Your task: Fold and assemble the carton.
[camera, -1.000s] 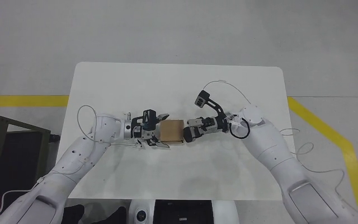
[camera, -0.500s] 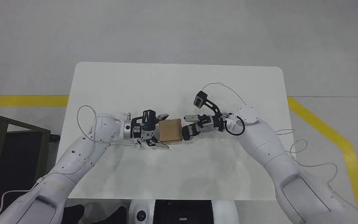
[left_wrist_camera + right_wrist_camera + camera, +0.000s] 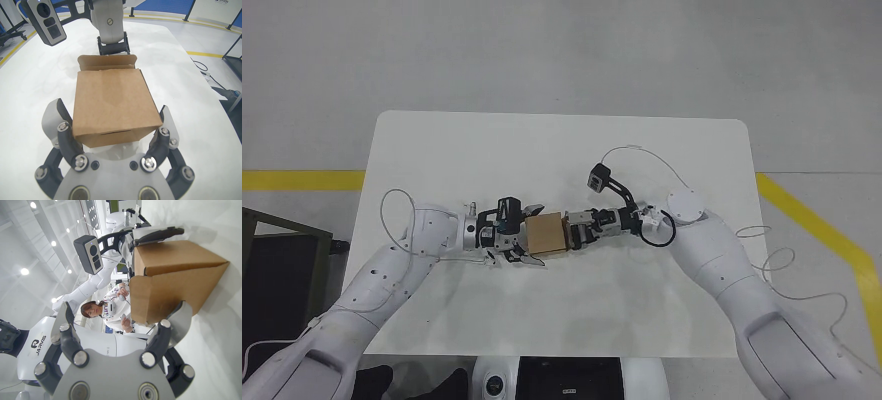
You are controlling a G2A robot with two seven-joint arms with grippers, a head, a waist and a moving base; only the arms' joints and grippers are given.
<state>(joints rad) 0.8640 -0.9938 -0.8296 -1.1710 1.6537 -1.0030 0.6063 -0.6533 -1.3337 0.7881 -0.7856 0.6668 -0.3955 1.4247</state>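
The carton (image 3: 545,233) lies on its side at mid-table (image 3: 642,150), long axis running from one gripper to the other. Its closed end faces the left gripper (image 3: 112,108), whose widely spread fingers flank both side walls. The flap (image 3: 106,59) end faces the right gripper (image 3: 123,304) (fingers wide apart, one tip against the flap). The floor is grey with a yellow line (image 3: 302,180).

The carton (image 3: 113,98) is matt brown cardboard, and the table (image 3: 442,150) looks smooth, perhaps faintly glossy.
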